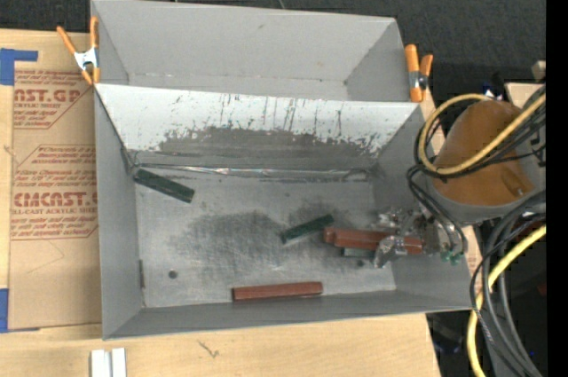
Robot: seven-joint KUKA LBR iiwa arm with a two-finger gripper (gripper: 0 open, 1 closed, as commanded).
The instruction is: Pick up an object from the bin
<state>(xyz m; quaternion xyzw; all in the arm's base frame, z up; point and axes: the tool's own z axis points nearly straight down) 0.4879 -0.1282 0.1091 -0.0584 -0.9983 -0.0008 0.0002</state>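
My gripper (388, 247) is low at the bin's right side, its metal fingers at the right end of a short reddish-brown bar (353, 238) lying on the floor there. Whether the fingers close on the bar cannot be made out. A dark green strip (307, 229) lies tilted just left of that bar, touching or nearly touching its left end.
Another reddish-brown bar (277, 291) lies along the front wall. Another dark green strip (163, 185) rests at the back left of the floor. The arm with its orange cover and yellow cables hangs over the bin's right rim.
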